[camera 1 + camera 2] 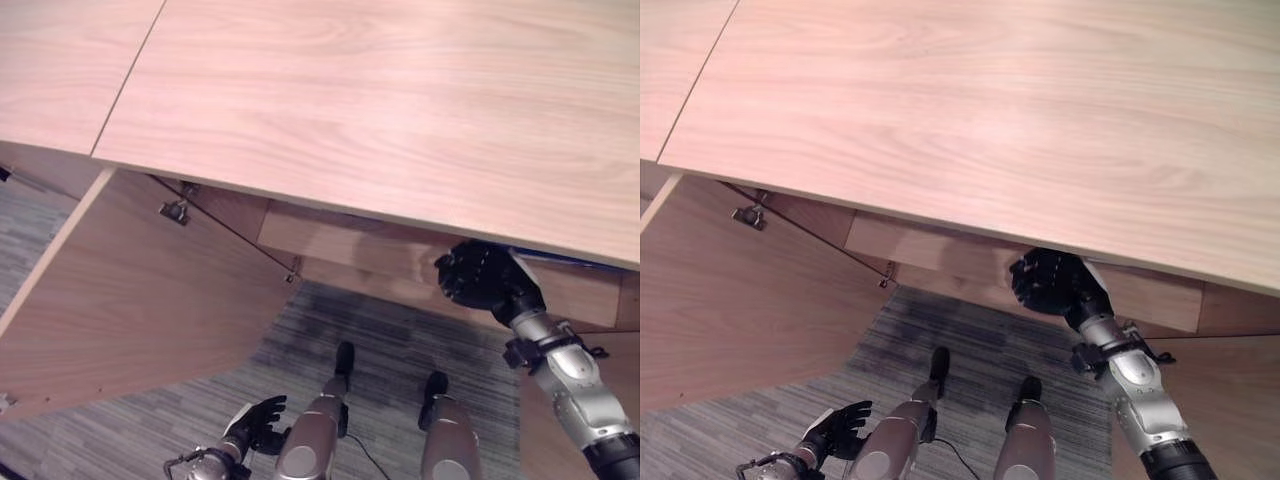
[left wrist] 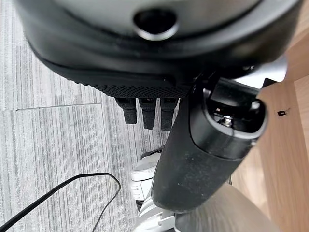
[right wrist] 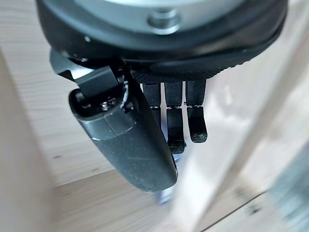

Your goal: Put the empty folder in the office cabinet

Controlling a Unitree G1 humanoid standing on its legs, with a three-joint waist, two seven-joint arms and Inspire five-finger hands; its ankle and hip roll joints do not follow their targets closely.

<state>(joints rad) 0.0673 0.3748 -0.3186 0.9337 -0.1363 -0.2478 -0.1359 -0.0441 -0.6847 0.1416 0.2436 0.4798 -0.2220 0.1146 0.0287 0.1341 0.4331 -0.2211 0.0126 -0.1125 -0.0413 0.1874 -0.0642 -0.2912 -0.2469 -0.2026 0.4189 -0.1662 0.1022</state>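
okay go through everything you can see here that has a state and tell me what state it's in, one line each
Cabinet door: swung open, on the robot's left.
Right hand: reaching in under the cabinet top, at the opening's edge; fingers curled closed, a glimpse of something blue by the fingertips.
Left hand: low over the carpet, fingers relaxed, holding nothing.
Folder: cannot be made out clearly.

Grey striped carpet covers the floor from six to seven o'clock. A small metal hinge sits at nine o'clock, under the wooden top.
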